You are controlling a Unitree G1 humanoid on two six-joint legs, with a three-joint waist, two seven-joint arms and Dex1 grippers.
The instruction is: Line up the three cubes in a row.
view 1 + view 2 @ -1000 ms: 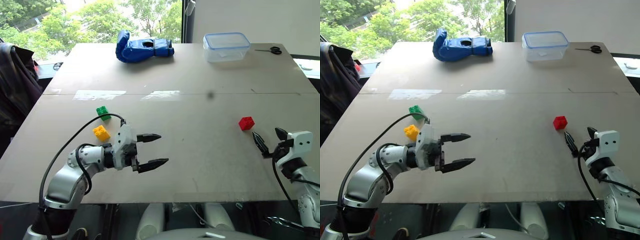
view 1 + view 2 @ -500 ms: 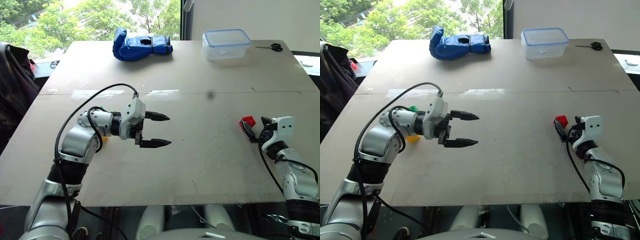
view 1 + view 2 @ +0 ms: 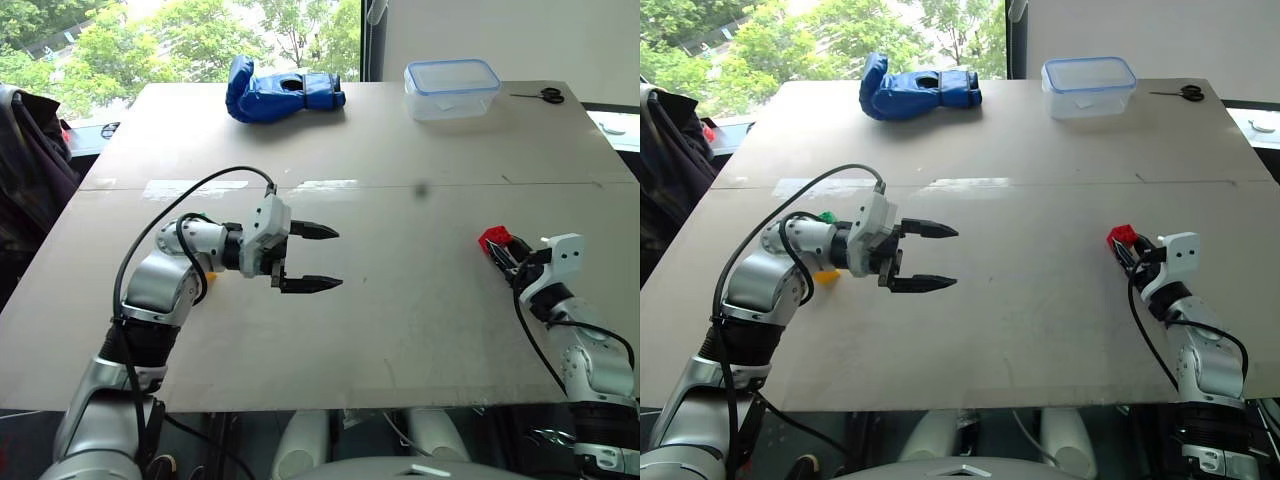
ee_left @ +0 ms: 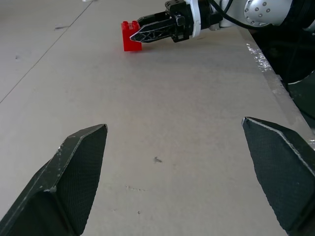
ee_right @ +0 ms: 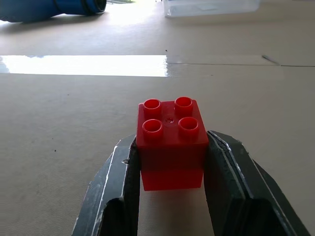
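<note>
The red cube (image 5: pixel 171 142) sits studs-up between the fingers of my right gripper (image 3: pixel 503 252), which is shut on its two sides at the right of the table. In the left wrist view the red cube (image 4: pixel 131 43) appears to rest on the tabletop. My left gripper (image 3: pixel 335 258) hovers open and empty over the table's left middle, pointing toward the right. Behind its arm, the green cube (image 3: pixel 826 216) and the yellow cube (image 3: pixel 828 275) peek out, each mostly hidden.
At the back of the grey table (image 3: pixel 400 330) lie a blue boxing glove (image 3: pixel 285 90), a clear lidded plastic box (image 3: pixel 453 90) and black scissors (image 3: pixel 545 96). Dark clothing (image 3: pixel 25 170) hangs at the far left. A wide bare stretch separates the two grippers.
My right gripper has moved forward onto the red cube and shut on it. The left arm rose and reached forward, now covering most of the green and yellow cubes. The camera also shifted.
</note>
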